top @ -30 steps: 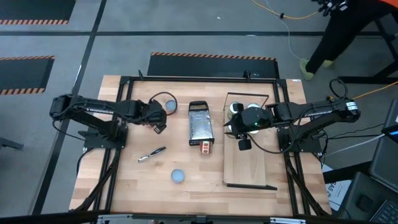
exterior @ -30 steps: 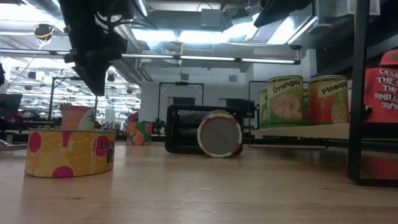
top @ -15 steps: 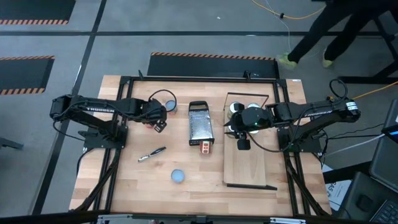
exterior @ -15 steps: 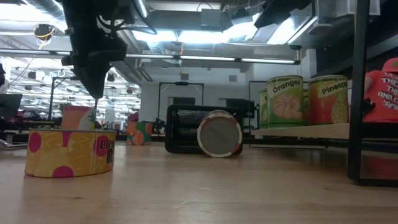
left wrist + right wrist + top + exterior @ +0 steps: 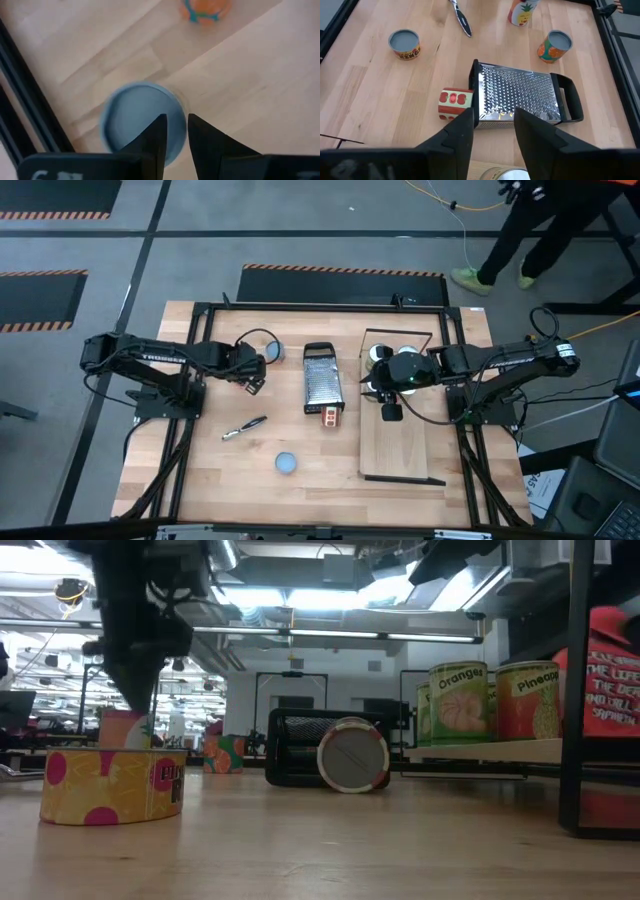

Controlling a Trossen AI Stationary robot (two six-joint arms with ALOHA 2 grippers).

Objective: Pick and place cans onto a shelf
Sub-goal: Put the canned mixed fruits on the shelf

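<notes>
L gripper [image 5: 258, 365] hangs over blue-top can [image 5: 272, 353] at 11 o'clock of the surface [image 5: 210, 470]. Its fingers [image 5: 159, 131] are a narrow slit apart and grasp nothing. R gripper [image 5: 372, 383] waits over the 12 o'clock end of the shelf [image 5: 400, 450], fingers parted and empty, w/ stored cans [image 5: 380, 355] just beside it.

Step, as I judge it: grasp the blue-top can. Slit looks narrower than the lid, so widen first, centre over the top, drop straight, then clench on the sides.

Room: the black frame rail [image 5: 30, 120] runs close by the can, and an orange can [image 5: 205, 9] stands near. The grater [image 5: 322, 385] lies btwn can and shelf at 3 o'clock, so lift high and cross over it. The shelf's 6 o'clock half is bare.
</notes>
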